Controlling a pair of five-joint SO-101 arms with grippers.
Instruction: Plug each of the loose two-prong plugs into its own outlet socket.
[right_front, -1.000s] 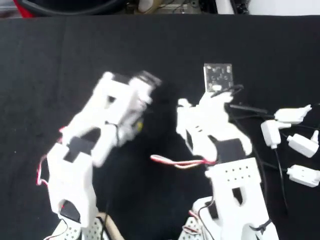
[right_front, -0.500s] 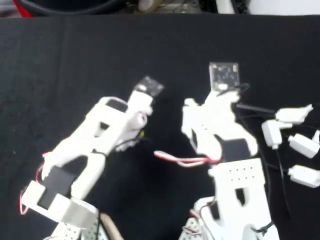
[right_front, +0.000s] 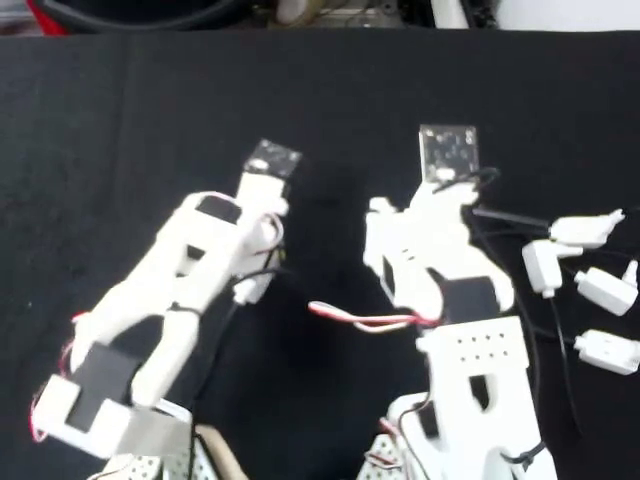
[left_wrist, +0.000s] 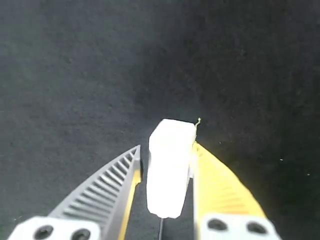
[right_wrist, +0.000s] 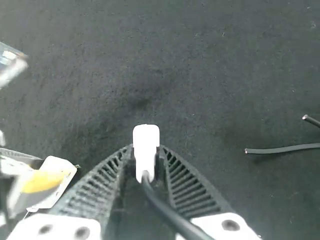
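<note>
White plug (right_wrist: 146, 137) with black cable (right_wrist: 161, 207) sitting pinched between right gripper (right_wrist: 146, 148) jaws, which are closing tight on its sides, above black cloth (right_wrist: 225, 60). White block (left_wrist: 170, 165) sitting loose between left gripper (left_wrist: 167, 149) jaws, gap wider than block. High view: 4 white outlet sockets lying at table's 3 o'clock edge; right arm (right_front: 440, 270) standing at 5 o'clock, left arm (right_front: 170, 290) at 8 o'clock.
</note>
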